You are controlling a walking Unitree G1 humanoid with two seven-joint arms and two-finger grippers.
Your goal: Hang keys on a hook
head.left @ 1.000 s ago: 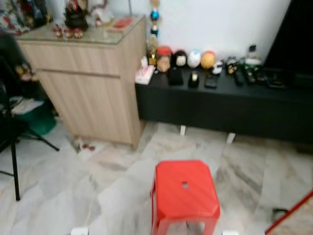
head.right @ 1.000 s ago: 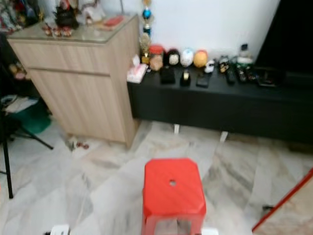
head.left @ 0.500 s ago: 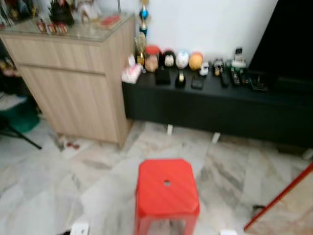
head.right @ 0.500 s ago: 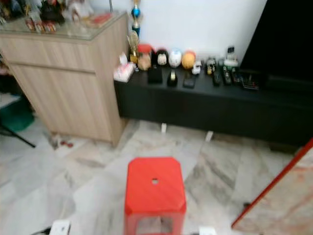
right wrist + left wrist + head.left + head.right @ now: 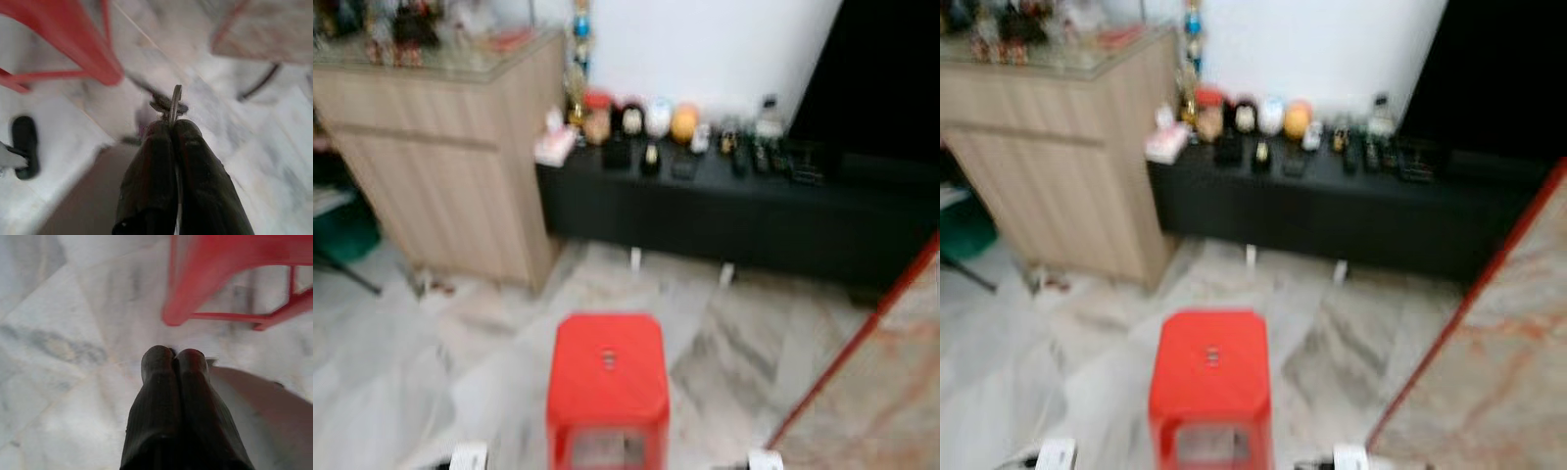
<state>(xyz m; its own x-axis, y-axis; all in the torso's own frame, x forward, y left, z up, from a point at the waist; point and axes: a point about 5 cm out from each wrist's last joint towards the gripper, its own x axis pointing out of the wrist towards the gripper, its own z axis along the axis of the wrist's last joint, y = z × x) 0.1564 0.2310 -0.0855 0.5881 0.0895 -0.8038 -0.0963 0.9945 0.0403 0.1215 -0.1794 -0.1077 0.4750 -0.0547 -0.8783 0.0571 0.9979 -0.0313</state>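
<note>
Head views, blurred: red plastic stool [image 5: 607,377] on pale marble floor [image 5: 401,372], low black cabinet [image 5: 724,211] with small ornaments beyond, light wooden cupboard [image 5: 450,166] to its left. Left wrist view: left gripper [image 5: 173,357] with fingers pressed together, empty, above the floor near a stool leg. Right wrist view: right gripper [image 5: 171,128] fingers clamped on metal keys [image 5: 172,104], which protrude past the tips over the floor.

Both eye views soft with motion blur throughout; small items on the black bench [image 5: 724,201] smear into blobs. Even indoor daylight, no hard shadows. White wall [image 5: 705,49] bright, nearly washed out. Wrist views: stool [image 5: 230,279] and marble floor [image 5: 58,347] streaked; fingers [image 5: 195,166] in the foreground dark, only slightly soft.
</note>
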